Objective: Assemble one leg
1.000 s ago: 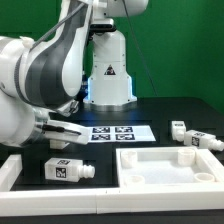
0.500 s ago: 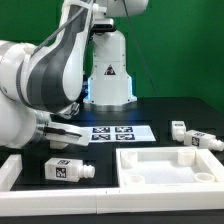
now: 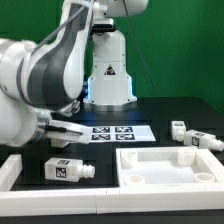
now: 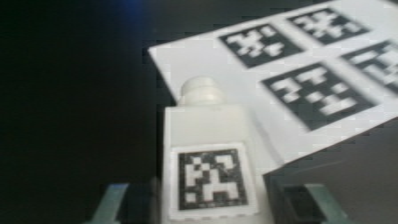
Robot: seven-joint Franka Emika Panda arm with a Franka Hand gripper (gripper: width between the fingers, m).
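Observation:
A white leg (image 3: 68, 170) with a square tag lies on the black table at the front of the exterior view's left, its narrow stub toward the right. My gripper (image 3: 70, 133) hangs just above and behind it. In the wrist view another leg (image 4: 214, 160), behind that one, lies between my gripper's (image 4: 215, 205) two fingers (image 4: 116, 200). Its stub points toward the marker board (image 4: 285, 70). The gripper is closed on this other leg.
Two more legs (image 3: 181, 130) (image 3: 205, 141) lie at the exterior view's right. A large white tray-like panel (image 3: 165, 178) is at the front right. A white raised border (image 3: 10, 170) runs along the front left. The marker board (image 3: 115, 133) lies mid-table before the robot base (image 3: 108, 75).
The arm has shifted very slightly over the leg behind the front-left one. No part on the table has moved.

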